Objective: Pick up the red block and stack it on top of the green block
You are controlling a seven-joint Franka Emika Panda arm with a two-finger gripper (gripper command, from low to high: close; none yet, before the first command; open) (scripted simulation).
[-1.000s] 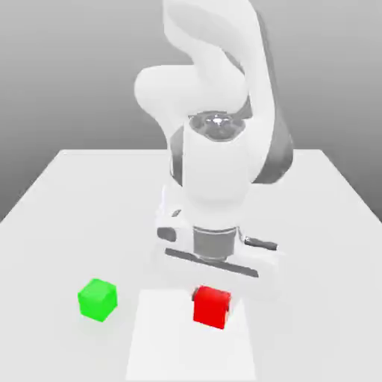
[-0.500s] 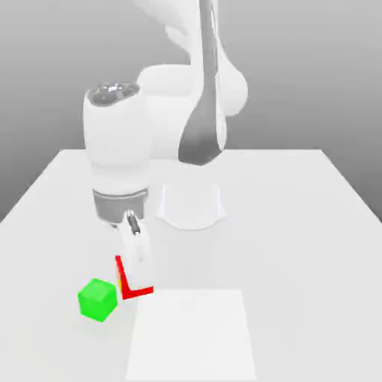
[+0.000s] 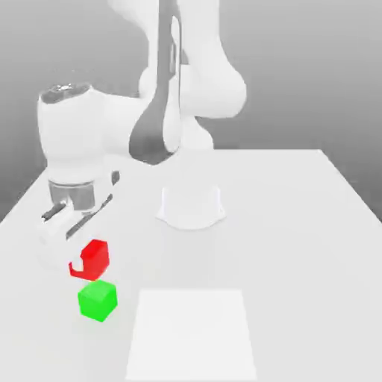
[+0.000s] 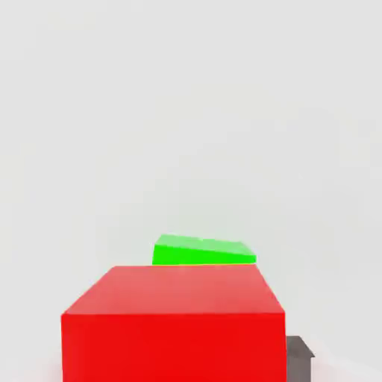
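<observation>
Hand [image 3: 80, 261] clamped on red block [image 3: 92, 258], held off the table [image 3: 298, 224] just above green block [image 3: 97, 300]. Plain faces, no readable markings.

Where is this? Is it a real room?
Probably not: it looks like a computer-made test scene. A plain white table sits against an empty grey backdrop, with a smooth white robot arm and two flat-coloured cubes, a small red block and a small green block.
</observation>
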